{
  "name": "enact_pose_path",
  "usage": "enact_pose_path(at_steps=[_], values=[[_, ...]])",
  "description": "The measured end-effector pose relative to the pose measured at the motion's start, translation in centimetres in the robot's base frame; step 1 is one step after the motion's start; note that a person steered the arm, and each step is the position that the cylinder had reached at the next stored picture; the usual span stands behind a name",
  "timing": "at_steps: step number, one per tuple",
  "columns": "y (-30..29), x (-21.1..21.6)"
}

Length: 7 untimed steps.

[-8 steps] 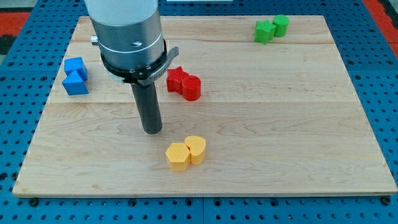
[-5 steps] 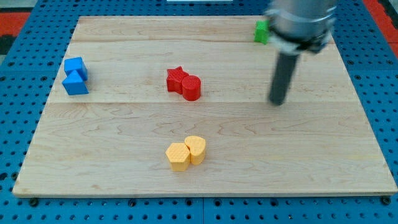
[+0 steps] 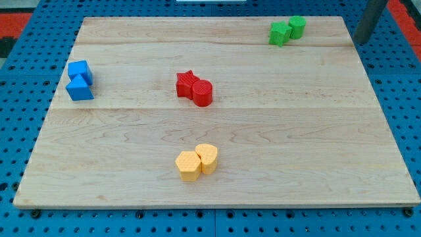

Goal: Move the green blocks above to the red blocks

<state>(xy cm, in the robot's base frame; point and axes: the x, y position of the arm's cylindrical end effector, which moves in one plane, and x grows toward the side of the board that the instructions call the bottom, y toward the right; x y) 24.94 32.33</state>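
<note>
Two green blocks touch each other at the board's top right: a star-like one (image 3: 279,33) and a cylinder (image 3: 297,27) to its right. Two red blocks touch near the board's middle: a star (image 3: 187,84) and a cylinder (image 3: 202,93). My tip (image 3: 361,41) is at the view's top right, just beyond the board's right edge, to the right of the green blocks and apart from them.
Two blue blocks (image 3: 79,79) sit together near the board's left edge. Two yellow blocks (image 3: 197,161) sit together near the bottom middle. The wooden board (image 3: 263,145) lies on a blue pegboard (image 3: 408,99).
My tip has swept from left of the red blocks across the board to the top right, past the green blocks and off the right edge. No block has moved.
</note>
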Motion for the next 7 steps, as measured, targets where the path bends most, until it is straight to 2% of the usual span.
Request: enact_pose_path(at_steps=[1, 2, 4, 5, 6, 7], values=[[0.1, -4.6], [-3.5, -5.8], [-24.9, -3.4], [-21.1, -4.3], [-9.3, -3.1], [-10.4, 1.4]])
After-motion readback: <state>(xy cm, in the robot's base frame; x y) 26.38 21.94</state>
